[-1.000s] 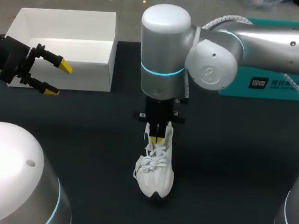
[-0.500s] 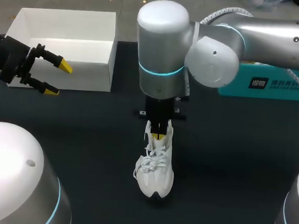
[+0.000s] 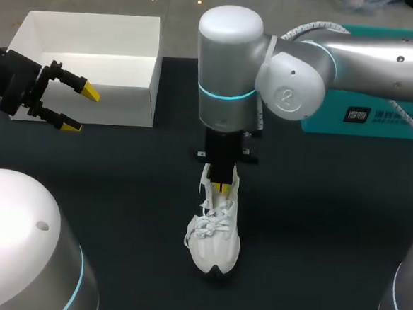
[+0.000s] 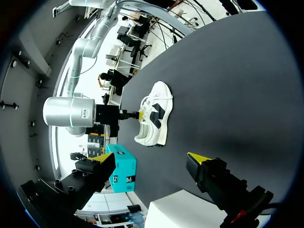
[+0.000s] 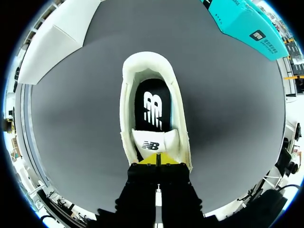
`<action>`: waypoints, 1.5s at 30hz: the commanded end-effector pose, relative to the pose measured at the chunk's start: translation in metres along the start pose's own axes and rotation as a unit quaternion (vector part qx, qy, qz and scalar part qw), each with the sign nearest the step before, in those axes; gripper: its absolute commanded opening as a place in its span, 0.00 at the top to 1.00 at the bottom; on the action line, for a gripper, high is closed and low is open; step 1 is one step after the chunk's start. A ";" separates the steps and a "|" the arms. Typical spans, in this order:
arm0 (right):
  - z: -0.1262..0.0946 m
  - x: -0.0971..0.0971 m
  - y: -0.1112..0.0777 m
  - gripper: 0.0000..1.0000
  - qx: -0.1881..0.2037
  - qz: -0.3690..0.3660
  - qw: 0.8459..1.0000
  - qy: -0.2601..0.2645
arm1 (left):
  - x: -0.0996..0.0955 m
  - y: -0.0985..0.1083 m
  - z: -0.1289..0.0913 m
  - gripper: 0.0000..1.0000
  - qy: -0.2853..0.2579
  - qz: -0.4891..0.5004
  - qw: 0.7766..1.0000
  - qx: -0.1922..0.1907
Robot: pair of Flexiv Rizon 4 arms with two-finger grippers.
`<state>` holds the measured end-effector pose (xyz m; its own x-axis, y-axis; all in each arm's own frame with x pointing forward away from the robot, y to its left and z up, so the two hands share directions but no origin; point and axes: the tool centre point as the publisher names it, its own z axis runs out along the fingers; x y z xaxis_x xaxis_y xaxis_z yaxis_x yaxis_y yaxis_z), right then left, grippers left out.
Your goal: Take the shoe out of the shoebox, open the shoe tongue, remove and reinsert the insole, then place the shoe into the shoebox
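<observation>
Shoe [image 3: 213, 237] mid-table, long axis running far edge to near edge, toe nearward. Right gripper [image 3: 222, 187] directly over it, fingers pinched together on the tongue [image 5: 156, 145]; insole [image 5: 153, 108] exposed just ahead. Left gripper [image 3: 76, 107] spread wide, empty, well apart by the shoebox [image 3: 135, 104] at the far left corner.
</observation>
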<state>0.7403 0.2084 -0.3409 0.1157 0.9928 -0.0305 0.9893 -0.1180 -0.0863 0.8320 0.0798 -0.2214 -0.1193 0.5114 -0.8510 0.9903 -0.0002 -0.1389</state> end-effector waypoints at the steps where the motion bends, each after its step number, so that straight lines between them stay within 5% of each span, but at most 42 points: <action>1: -0.016 -0.011 -0.007 1.00 -0.021 0.004 1.000 0.005 | 0.000 -0.001 0.000 0.00 0.002 0.000 1.000 -0.001; 7: 0.019 -0.005 -0.004 1.00 0.024 -0.004 1.000 -0.014 | 0.000 -0.001 0.000 0.00 0.002 0.000 1.000 -0.001; 10: 0.008 -0.006 -0.007 1.00 0.011 -0.006 1.000 -0.002 | 0.000 -0.001 0.000 0.00 0.002 0.000 1.000 -0.001; 15: -0.035 -0.010 -0.010 1.00 -0.071 -0.077 0.993 0.046 | 0.000 -0.001 0.000 0.00 0.002 0.000 1.000 -0.001; 17: -0.043 -0.007 -0.011 1.00 -0.098 -0.169 0.978 0.077 | 0.000 -0.001 0.000 0.00 0.002 0.000 1.000 -0.001; 20: -0.043 -0.001 -0.021 1.00 -0.049 -0.329 0.936 0.115 | 0.000 -0.001 0.000 0.00 0.002 0.000 1.000 -0.001; 34: -0.043 -0.001 -0.021 1.00 -0.049 -0.329 0.936 0.115 | 0.000 -0.001 0.000 0.00 0.002 0.000 1.000 -0.001; 37: -0.048 0.009 -0.028 1.00 -0.090 -0.481 0.872 0.027 | 0.000 -0.001 0.000 0.00 0.002 0.000 1.000 -0.001; 39: -0.053 0.008 -0.025 1.00 -0.116 -0.547 0.829 0.015 | 0.000 -0.001 0.000 0.00 0.002 0.000 1.000 -0.001; 42: -0.059 0.004 -0.017 1.00 -0.120 -0.658 0.742 0.056 | 0.000 -0.001 0.000 0.00 0.002 0.000 1.000 -0.001; 45: -0.060 0.003 -0.013 1.00 -0.112 -0.663 0.739 0.029 | 0.000 -0.001 0.000 0.00 0.002 0.000 1.000 -0.001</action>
<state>0.7315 0.2139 -0.2842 -0.7468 0.6585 0.0935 0.6647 0.7338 0.1407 0.8320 0.0799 -0.2214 -0.1193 0.5114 -0.8510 0.9903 -0.0001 -0.1389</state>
